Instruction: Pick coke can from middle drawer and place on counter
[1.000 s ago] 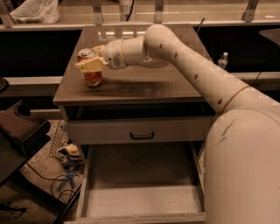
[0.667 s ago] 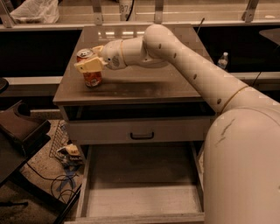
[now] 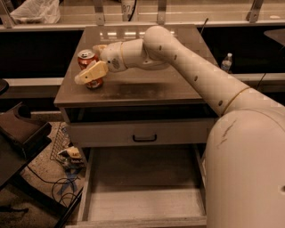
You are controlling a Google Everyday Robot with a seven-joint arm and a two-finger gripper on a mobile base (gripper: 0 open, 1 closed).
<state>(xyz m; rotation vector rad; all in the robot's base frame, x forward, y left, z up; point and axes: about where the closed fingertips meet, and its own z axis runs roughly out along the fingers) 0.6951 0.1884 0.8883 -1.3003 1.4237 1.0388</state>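
The coke can (image 3: 86, 57), red with a silver top, stands upright on the counter (image 3: 147, 87) near its left edge. My gripper (image 3: 88, 63) reaches in from the right and straddles the can. One pale finger (image 3: 91, 72) crosses the can's front and the other lies behind it, with the jaws spread. The middle drawer (image 3: 142, 196) is pulled out below, and its pale floor is bare.
A closed drawer front with a black bar handle (image 3: 144, 138) sits above the open drawer. A clear water bottle (image 3: 227, 62) stands on the ledge at right. A plastic bag (image 3: 35, 11) lies at the far left. A wire basket (image 3: 60, 142) and cables are on the floor at left.
The near finger has dropped away from the can's top toward its front, so the jaws look wider. The can stays in place on the counter.
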